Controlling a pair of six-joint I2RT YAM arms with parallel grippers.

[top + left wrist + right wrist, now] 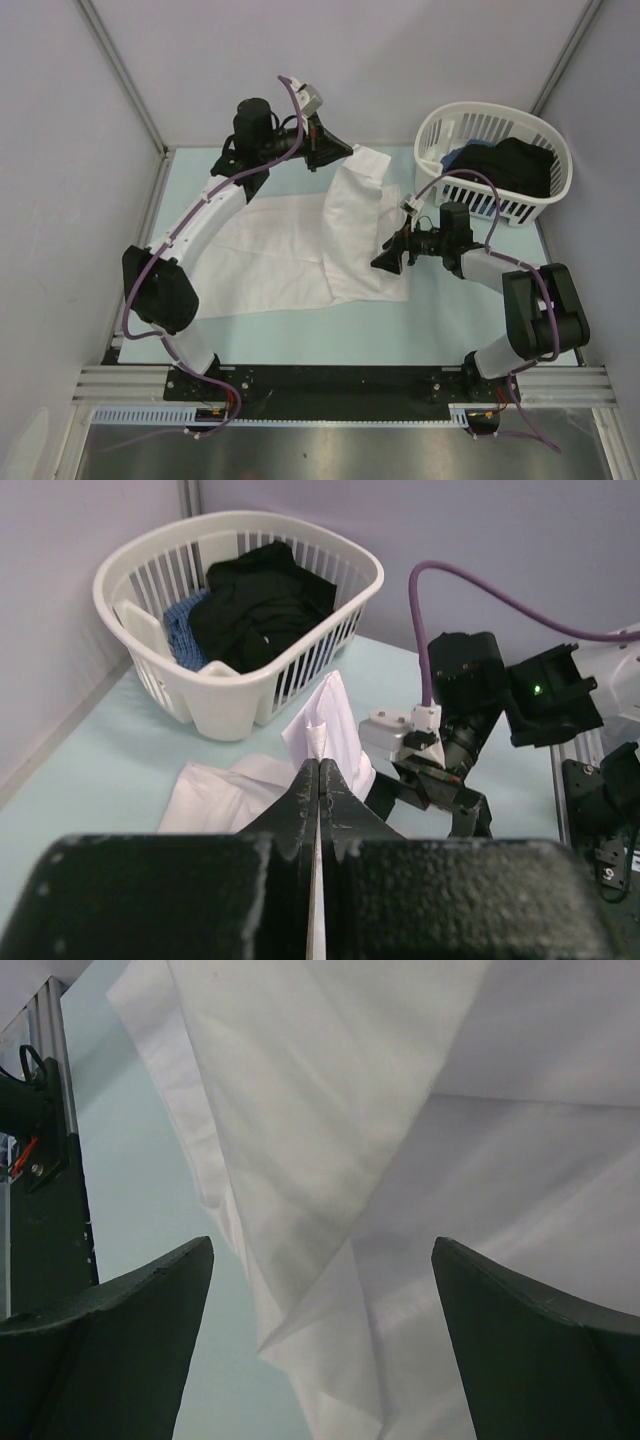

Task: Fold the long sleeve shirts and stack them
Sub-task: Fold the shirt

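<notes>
A white long sleeve shirt (290, 250) lies spread over the pale green table, and its right part is pulled up toward the back. My left gripper (348, 152) is at the back of the table, shut on a raised edge of that shirt. In the left wrist view its jaws (319, 765) are pressed together with thin white cloth (335, 725) pinched between them. My right gripper (382, 262) is low at the shirt's right edge and open. In the right wrist view its fingers (150, 1300) stand wide apart on either side of a folded edge of the shirt (330, 1160).
A white slatted basket (560, 150) stands at the back right, holding dark clothes (515, 160) and a blue cloth (455, 160). It also shows in the left wrist view as the basket (370, 570). Grey walls enclose the table on three sides.
</notes>
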